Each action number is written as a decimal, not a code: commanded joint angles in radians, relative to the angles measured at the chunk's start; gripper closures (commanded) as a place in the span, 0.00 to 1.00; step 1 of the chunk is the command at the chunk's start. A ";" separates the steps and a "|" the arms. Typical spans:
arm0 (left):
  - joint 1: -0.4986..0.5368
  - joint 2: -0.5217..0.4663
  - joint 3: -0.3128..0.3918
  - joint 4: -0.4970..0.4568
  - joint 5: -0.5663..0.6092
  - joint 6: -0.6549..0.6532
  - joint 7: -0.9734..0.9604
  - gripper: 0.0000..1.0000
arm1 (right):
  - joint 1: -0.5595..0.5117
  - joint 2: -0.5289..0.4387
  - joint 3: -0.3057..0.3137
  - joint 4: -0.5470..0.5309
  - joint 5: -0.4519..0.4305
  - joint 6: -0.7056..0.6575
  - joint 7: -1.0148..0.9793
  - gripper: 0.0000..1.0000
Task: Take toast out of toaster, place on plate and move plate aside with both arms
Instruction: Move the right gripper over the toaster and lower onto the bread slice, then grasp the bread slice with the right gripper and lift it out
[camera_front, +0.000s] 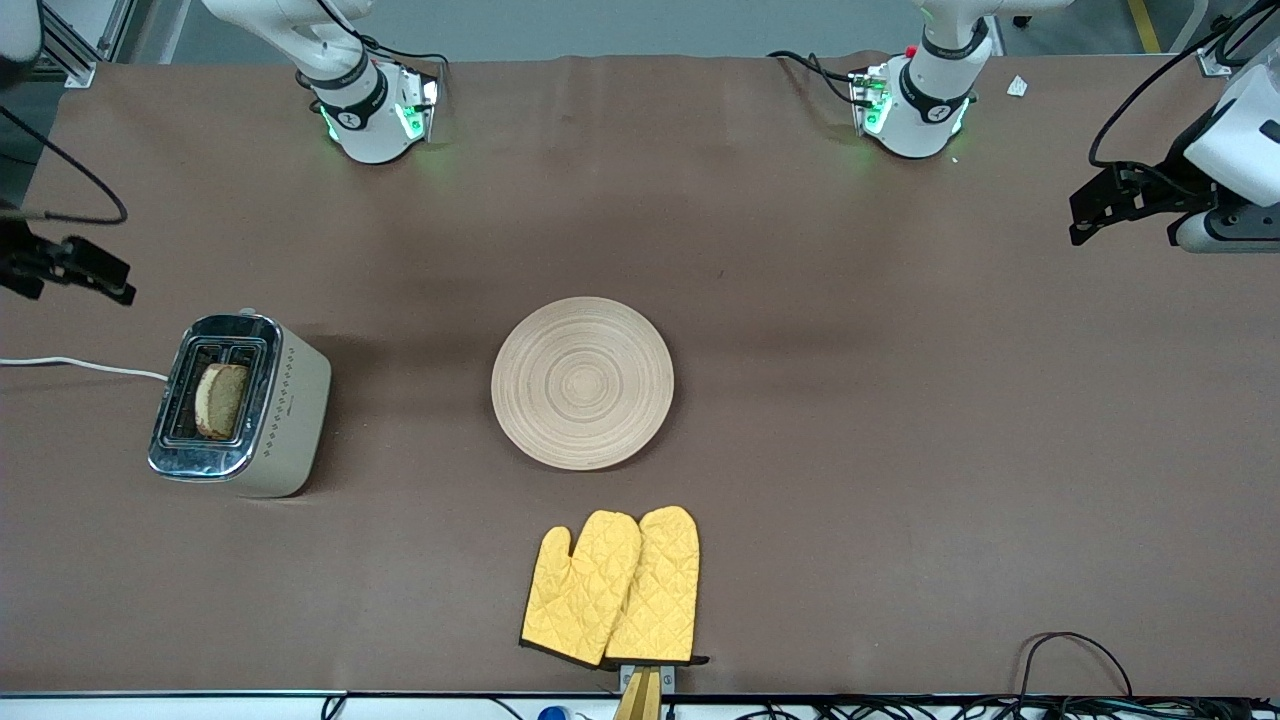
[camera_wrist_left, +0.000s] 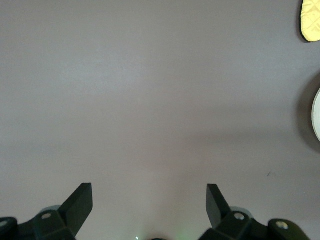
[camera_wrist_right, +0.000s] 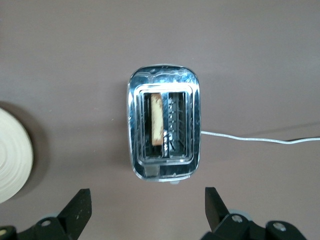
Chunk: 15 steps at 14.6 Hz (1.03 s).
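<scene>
Toast (camera_front: 222, 400) stands upright in one slot of the toaster (camera_front: 290, 410), which sits toward the right arm's end of the counter (camera_front: 900, 450) from the plate (camera_front: 582, 382). Likely light, stiff and crumbly; pinch its exposed top edge gently. Right gripper (camera_wrist_right: 147, 207) hangs over the toaster, left gripper (camera_wrist_left: 150, 205) over bare counter, fingers apart.

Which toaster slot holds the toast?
In the toaster, the slot nearer the plate holds the toast; the other slot, on the cord's side, is empty.

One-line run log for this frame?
toast: in toaster | plate: bare | right gripper: open over toaster | left gripper: open over table, waiting
</scene>
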<state>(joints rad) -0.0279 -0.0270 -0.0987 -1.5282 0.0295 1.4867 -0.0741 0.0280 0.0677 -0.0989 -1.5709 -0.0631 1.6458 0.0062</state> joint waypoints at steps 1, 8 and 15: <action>0.005 0.015 -0.001 0.025 -0.011 -0.023 0.016 0.00 | -0.043 0.096 0.007 -0.046 0.002 0.133 -0.018 0.00; 0.005 0.024 -0.001 0.026 -0.013 -0.022 0.016 0.00 | -0.106 0.288 0.008 -0.046 0.131 0.301 -0.133 0.00; 0.005 0.030 -0.001 0.026 -0.014 -0.013 0.014 0.00 | -0.072 0.350 0.013 -0.081 0.131 0.298 -0.155 0.52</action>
<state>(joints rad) -0.0277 -0.0124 -0.0987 -1.5255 0.0295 1.4866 -0.0741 -0.0479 0.4351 -0.0860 -1.6239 0.0537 1.9502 -0.1142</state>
